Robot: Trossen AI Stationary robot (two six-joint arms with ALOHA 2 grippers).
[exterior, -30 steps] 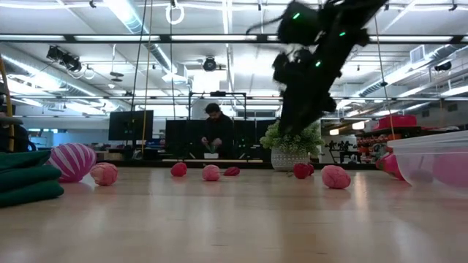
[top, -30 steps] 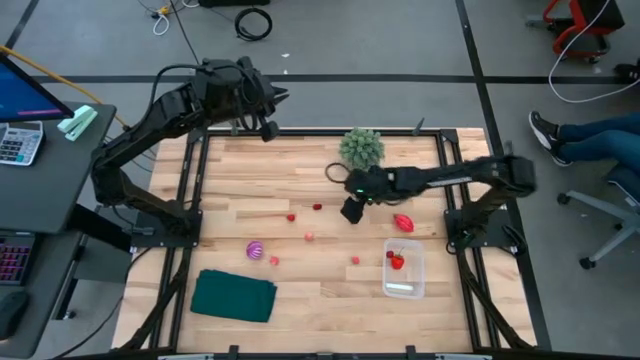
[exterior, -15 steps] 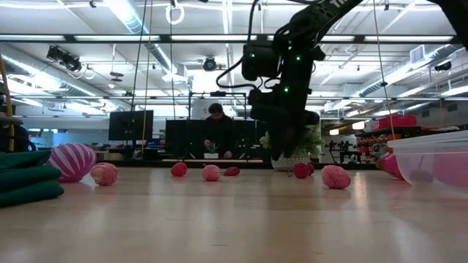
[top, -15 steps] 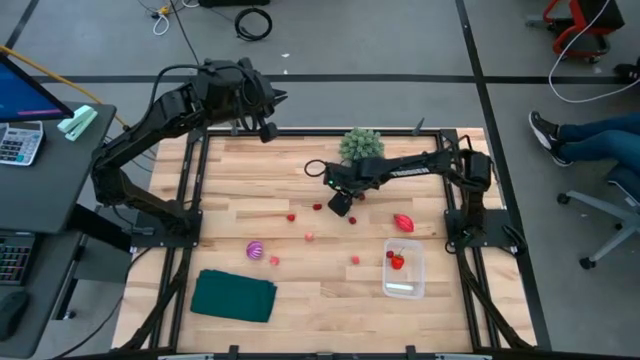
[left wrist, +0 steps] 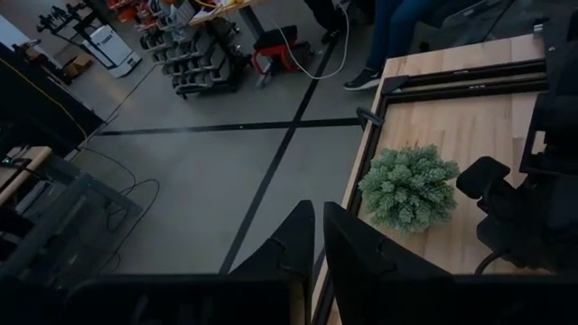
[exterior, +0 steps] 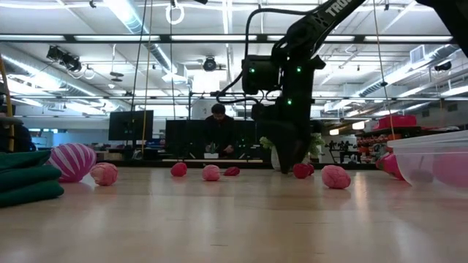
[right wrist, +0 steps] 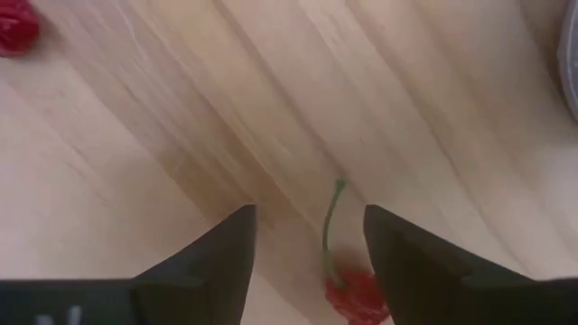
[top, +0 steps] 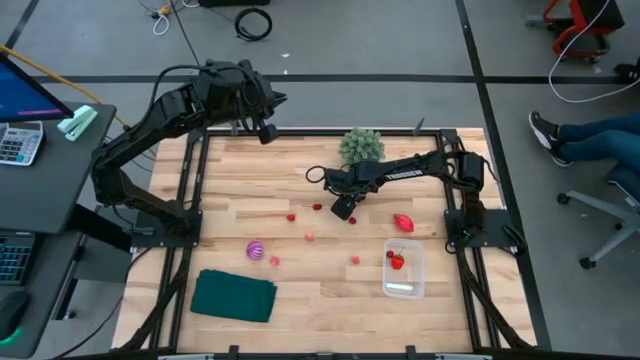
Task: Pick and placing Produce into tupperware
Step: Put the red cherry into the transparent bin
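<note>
Right gripper (top: 343,208) was low over the middle of the wooden table (top: 300,290), just near of the green bushy plant (top: 361,147). Its two dark fingers (right wrist: 209,253) stood apart, well open, and they held nothing. In the right wrist view a small red cherry with a green stem (right wrist: 352,287) lay on the wood between the two fingers, and another red piece (right wrist: 16,25) lay farther off at the corner. From above, a small red berry (top: 317,207) lay just left of this gripper and another one (top: 291,216) was a little more to the left.

The clear plastic tub (top: 404,268) stood on the right near part of the table, and two red pieces were inside it. A larger red piece (top: 403,222) lay on the wood just far of the tub. One pale pink piece (top: 310,237) (top: 355,260) lay between the gripper and the tub. The purple-striped ball (top: 254,249) was on the left side with a pink piece (top: 273,260) beside it, and the dark green folded cloth (top: 234,296) lay near of them.

The left gripper (top: 268,131) was raised over the far left edge of the table, well apart from the produce. Its fingers (left wrist: 287,242) were almost together, with only a narrow gap, and held nothing.
</note>
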